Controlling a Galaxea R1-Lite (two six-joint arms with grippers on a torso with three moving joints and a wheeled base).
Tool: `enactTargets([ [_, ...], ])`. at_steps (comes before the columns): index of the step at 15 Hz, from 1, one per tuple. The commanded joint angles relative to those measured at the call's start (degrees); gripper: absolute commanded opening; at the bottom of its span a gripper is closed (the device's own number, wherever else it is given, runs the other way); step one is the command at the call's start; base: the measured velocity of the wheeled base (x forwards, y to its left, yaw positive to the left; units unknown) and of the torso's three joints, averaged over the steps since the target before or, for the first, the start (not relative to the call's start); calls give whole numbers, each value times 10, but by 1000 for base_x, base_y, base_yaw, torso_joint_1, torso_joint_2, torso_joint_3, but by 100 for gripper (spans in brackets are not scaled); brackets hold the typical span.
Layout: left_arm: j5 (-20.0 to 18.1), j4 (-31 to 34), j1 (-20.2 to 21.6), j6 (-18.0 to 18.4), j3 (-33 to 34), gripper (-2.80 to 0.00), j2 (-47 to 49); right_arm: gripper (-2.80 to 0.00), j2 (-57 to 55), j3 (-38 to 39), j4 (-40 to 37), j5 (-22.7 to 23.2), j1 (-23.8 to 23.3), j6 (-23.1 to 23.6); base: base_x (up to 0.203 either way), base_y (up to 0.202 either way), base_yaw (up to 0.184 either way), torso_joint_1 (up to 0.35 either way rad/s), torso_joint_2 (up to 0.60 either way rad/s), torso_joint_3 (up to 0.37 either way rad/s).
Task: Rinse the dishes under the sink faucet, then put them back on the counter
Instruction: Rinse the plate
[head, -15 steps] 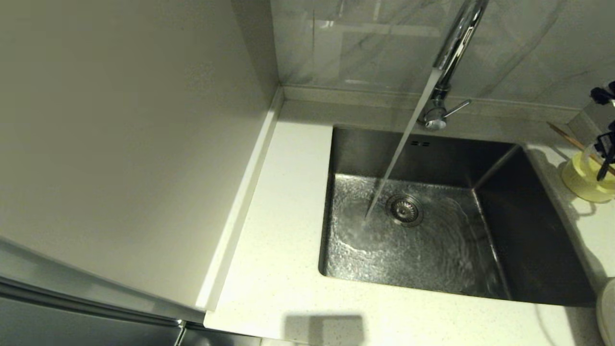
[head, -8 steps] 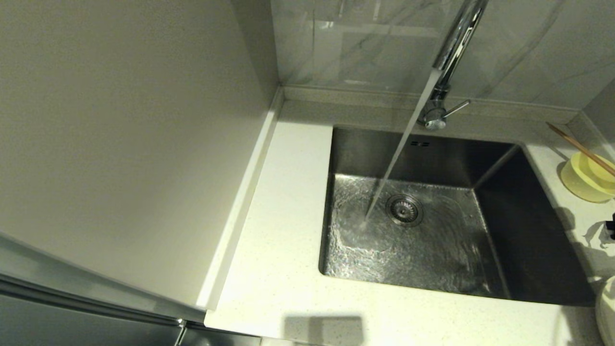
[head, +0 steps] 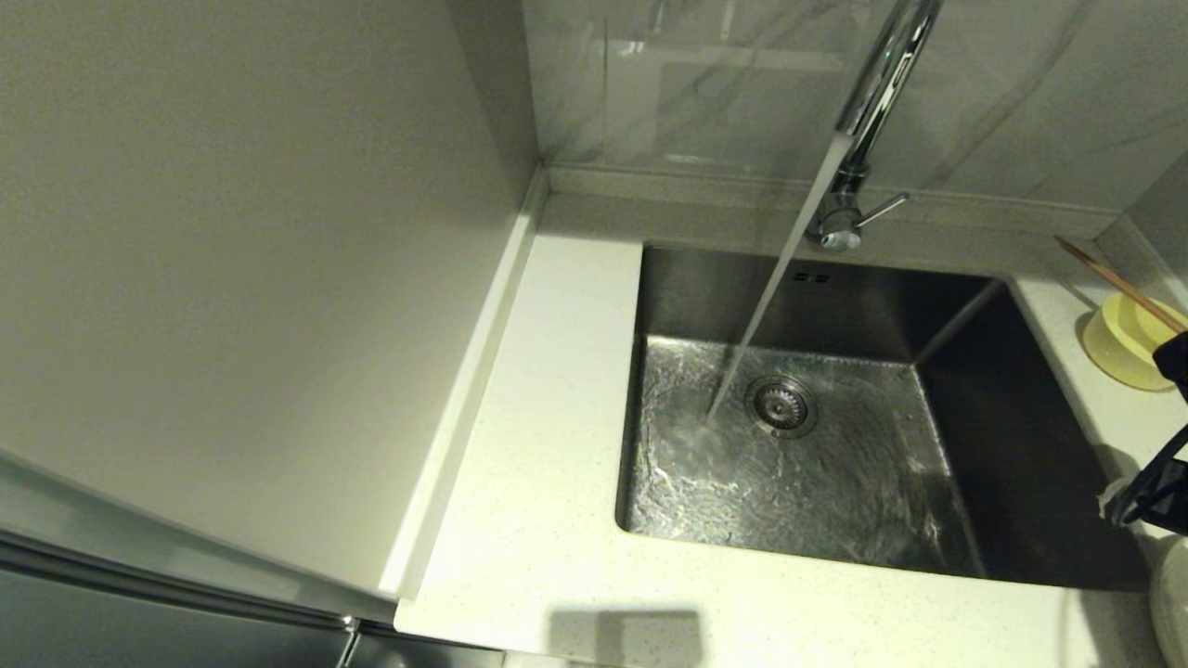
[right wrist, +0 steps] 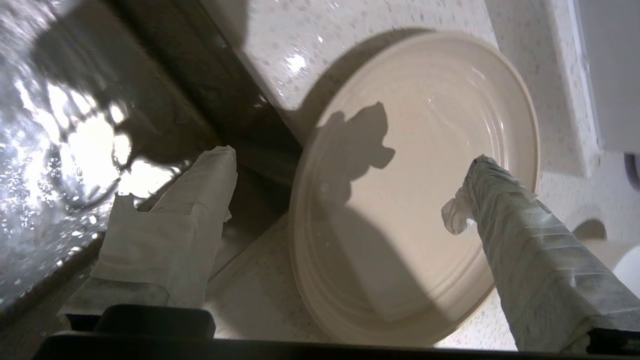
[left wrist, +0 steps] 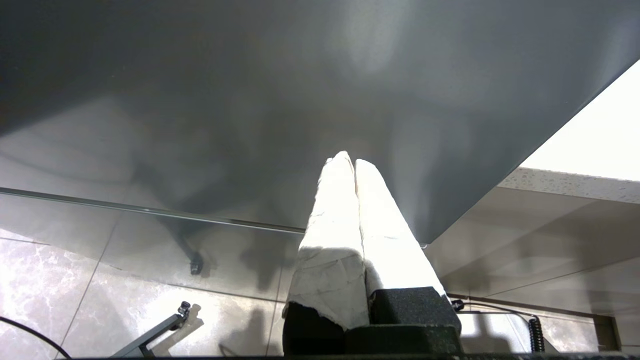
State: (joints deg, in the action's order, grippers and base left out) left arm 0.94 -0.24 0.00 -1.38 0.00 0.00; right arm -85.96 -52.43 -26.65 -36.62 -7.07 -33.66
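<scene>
Beside the sink (head: 1021, 445), at its right edge, the right gripper (right wrist: 350, 185) hangs over the cream-white plate (right wrist: 415, 190) with its jaws spread wide and holding nothing — one wrapped finger (right wrist: 200, 200) stands above the basin's rim, the other above the plate's far side. That plate lies flat on the speckled counter (head: 548, 445) just right of the sink's near corner. Farther back along the same side of the sink sits the pale yellow-green bowl (head: 1118, 348), with the brown chopsticks (head: 1109, 274) resting across it and pointing toward the back wall. Water streams from the chrome faucet (head: 872, 102) behind the sink and lands just left of the round drain strainer (head: 782, 404), rippling over the steel floor. Away from the sink, the left gripper (left wrist: 352, 162) is parked above the counter's level facing a dark grey panel (left wrist: 250, 100) — its two white-wrapped fingers pressed together on nothing.
</scene>
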Motion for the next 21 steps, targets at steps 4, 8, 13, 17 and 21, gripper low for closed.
enactTargets([
  [4,0,0,0,0,0,-280,-1,0,-41,16,-2,-9,-4,-23,0,0,0,0,0,0],
  [8,0,0,0,0,0,-280,-1,0,-49,35,-2,-9,-6,-25,0,0,0,0,0,0],
  [13,0,0,0,0,0,-280,-1,-280,-54,49,-2,-8,-7,-25,0,0,0,0,0,0],
  [17,0,0,0,0,0,-280,-1,-280,-56,49,-2,-8,-7,-24,0,0,0,0,0,0],
  [21,0,0,0,0,0,-280,-1,-280,-57,43,-2,-8,-7,-23,0,0,0,0,0,0],
])
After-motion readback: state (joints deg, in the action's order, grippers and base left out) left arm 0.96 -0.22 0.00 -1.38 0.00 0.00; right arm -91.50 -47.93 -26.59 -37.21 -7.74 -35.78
